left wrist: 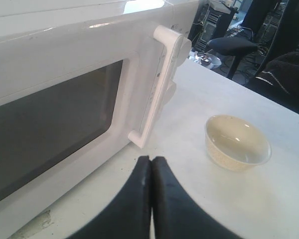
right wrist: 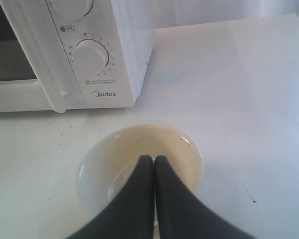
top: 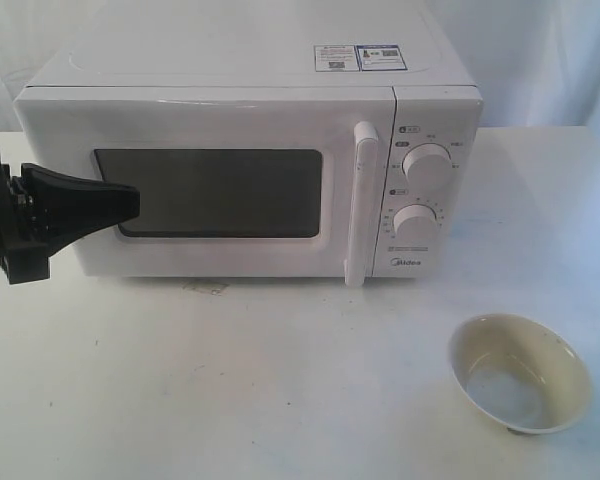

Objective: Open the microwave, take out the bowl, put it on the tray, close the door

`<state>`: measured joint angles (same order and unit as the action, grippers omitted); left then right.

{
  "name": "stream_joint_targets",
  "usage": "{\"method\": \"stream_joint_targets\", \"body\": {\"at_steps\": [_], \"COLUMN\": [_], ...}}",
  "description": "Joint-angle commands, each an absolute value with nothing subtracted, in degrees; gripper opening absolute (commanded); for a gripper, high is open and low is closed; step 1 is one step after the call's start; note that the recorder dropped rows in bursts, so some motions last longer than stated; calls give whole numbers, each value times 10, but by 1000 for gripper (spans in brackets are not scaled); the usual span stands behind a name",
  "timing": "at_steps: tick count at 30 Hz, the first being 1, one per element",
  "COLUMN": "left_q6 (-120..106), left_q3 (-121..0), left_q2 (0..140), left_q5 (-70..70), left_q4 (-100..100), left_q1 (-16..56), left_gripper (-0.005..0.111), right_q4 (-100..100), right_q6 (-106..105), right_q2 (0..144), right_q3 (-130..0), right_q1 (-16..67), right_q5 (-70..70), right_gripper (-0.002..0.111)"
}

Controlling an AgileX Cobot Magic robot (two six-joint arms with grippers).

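Note:
The white microwave (top: 250, 100) stands at the back of the table. Its door (top: 205, 125) is closed, with the bar handle (top: 363, 205) upright beside the two knobs. The cream bowl (top: 520, 372) sits upright on the table at the front right, outside the oven. My left gripper (top: 135, 203) is shut and empty, its tip in front of the left edge of the door window. In the left wrist view the left gripper (left wrist: 151, 159) points toward the handle (left wrist: 159, 89). My right gripper (right wrist: 153, 158) is shut and empty, short of the bowl (right wrist: 109, 159), on its near side. No tray is in view.
The white table (top: 280, 380) stretches in front of the oven. A small stain (top: 205, 288) lies under the door's front edge. White curtains hang behind. The left wrist view shows chairs and clutter (left wrist: 239, 45) beyond the table's end.

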<state>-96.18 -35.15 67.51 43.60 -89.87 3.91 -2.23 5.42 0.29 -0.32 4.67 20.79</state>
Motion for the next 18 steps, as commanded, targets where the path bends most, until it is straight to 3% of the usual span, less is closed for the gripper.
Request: {"method": "stream_joint_targets", "body": {"at_steps": [1, 18], "left_q6": [-962, -944], "left_q3": [-355, -355], "left_q2": [674, 626], "left_q5": [444, 432], "left_q4": [-904, -887], "left_q1": [41, 41], "left_gripper": [0, 0], "right_q4": [-17, -17], "right_q6": [56, 62], "right_q2": [0, 0], "right_q3": [0, 0], "right_q1": [44, 44], "right_q5": [202, 202], "right_gripper": [0, 0]}}
